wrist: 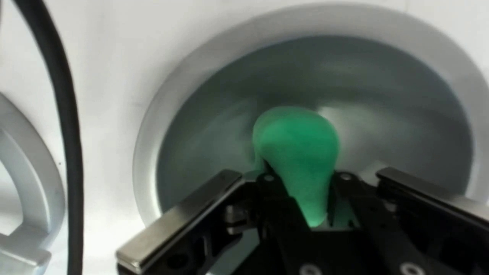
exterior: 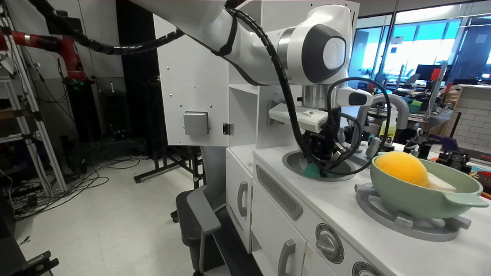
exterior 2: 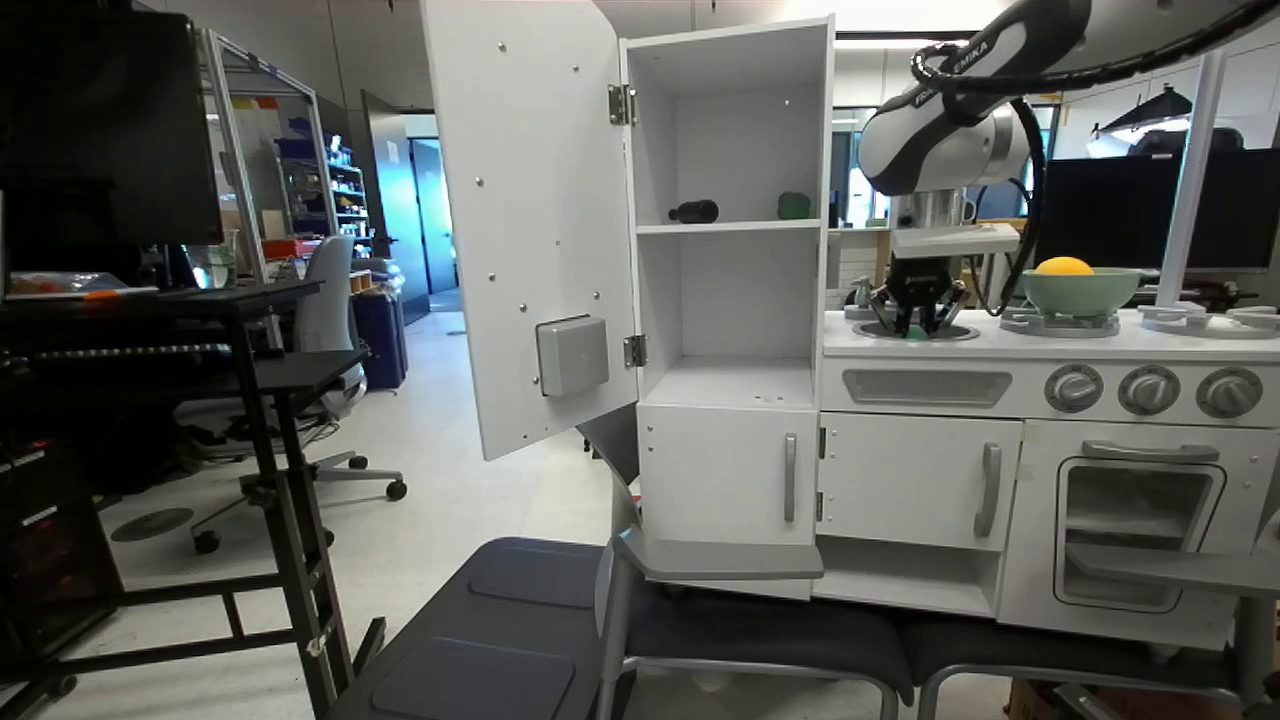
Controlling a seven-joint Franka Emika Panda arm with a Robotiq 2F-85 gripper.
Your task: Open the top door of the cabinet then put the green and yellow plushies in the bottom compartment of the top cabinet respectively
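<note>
the gripper (wrist: pixel 306 177) points down over the sink (wrist: pixel 145 164), its fingers (wrist: pixel 273 198) set narrow on the green plushie (wrist: pixel 298 137), which sits between them with a rounded end bulging beyond the tips; whether it touches the sink's floor i can't tell. in both exterior views the yellow plushie (exterior: pixel 401 168) rests in a pale green bowl (exterior: pixel 418 197), apart from the gripper. the top cabinet door (exterior 2: pixel 540 230) stands open.

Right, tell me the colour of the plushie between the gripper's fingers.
Bright green. The plushie shows best, though slightly blurred, in the wrist view.
</note>
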